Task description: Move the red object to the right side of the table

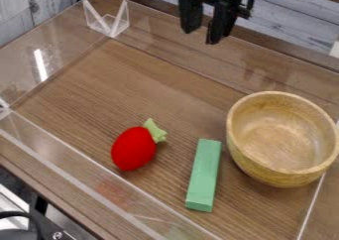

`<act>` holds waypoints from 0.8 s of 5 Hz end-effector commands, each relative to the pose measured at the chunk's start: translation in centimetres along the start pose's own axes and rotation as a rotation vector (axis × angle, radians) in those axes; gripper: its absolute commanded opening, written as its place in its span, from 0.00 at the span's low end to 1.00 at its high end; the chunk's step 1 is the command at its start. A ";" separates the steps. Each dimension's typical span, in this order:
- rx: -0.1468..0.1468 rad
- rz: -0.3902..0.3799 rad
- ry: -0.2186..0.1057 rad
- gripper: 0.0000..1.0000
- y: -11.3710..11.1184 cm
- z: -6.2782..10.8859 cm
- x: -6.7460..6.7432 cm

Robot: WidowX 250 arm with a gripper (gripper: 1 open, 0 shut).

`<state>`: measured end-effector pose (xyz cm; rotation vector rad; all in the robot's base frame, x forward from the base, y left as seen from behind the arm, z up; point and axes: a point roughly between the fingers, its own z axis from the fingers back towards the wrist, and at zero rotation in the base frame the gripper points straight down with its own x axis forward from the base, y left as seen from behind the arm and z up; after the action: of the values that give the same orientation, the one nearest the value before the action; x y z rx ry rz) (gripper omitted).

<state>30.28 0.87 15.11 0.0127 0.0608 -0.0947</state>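
The red object [134, 147] is a small rounded strawberry toy with a pale green leafy top. It lies on the wood-grain table [133, 85] near the front, left of center. My gripper [204, 28] hangs high over the far edge of the table, well away from the strawberry. Its two dark fingers [191, 19] point down with a narrow gap between them and nothing in it.
A flat green rectangular block [203, 173] lies just right of the strawberry. A wooden bowl [282, 138] stands at the right. Low clear acrylic walls [54, 155] edge the table, and a clear folded stand [106, 19] sits at the back left.
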 end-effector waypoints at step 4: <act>-0.019 0.030 -0.016 1.00 -1.1 -1.5 0.8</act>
<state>30.63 -0.14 11.45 -0.0067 0.1195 -0.0682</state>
